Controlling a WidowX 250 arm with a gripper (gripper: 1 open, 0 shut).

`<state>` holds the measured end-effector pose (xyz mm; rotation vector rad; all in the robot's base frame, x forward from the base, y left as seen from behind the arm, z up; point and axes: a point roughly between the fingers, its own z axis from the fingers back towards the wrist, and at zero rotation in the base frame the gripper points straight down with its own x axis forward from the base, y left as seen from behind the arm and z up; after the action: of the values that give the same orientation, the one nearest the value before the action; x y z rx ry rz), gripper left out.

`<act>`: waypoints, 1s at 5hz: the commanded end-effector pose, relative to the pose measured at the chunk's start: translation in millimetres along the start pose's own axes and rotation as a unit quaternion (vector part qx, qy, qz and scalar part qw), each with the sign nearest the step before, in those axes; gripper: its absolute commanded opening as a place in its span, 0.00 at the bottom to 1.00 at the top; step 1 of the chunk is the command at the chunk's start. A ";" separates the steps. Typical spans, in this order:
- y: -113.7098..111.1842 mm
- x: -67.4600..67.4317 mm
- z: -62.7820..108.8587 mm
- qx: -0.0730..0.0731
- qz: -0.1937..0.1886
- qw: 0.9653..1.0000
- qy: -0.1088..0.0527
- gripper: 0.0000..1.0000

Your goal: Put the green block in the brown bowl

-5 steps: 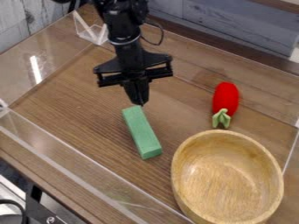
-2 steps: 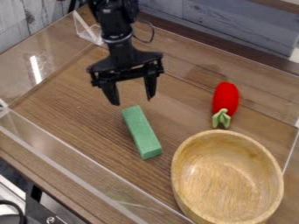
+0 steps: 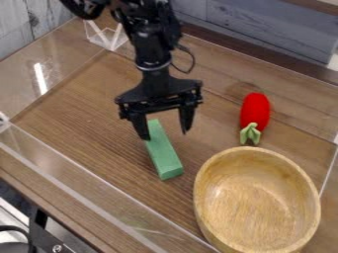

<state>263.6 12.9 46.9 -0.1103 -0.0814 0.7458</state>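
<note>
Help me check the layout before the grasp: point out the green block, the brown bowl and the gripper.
Green block (image 3: 164,156): camera view, middle of its top face.
Brown bowl (image 3: 256,203): camera view, inside surface.
Gripper (image 3: 162,126): camera view, between its open fingertips.

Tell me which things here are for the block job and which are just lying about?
For the job:
- green block
- brown bowl
- black gripper, open over the block's far end

Just lying about:
- red pepper toy with a green stem
- black cable at the near left corner
</note>
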 end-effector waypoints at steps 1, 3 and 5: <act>-1.4 3.3 -8.0 -0.007 0.015 1.000 -0.021 1.00; 7.9 -0.2 -32.7 0.016 0.034 0.999 -0.019 1.00; 24.1 -13.3 -37.8 0.046 0.058 0.997 -0.016 1.00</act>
<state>262.0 18.2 22.9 -0.0424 -0.1362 0.8518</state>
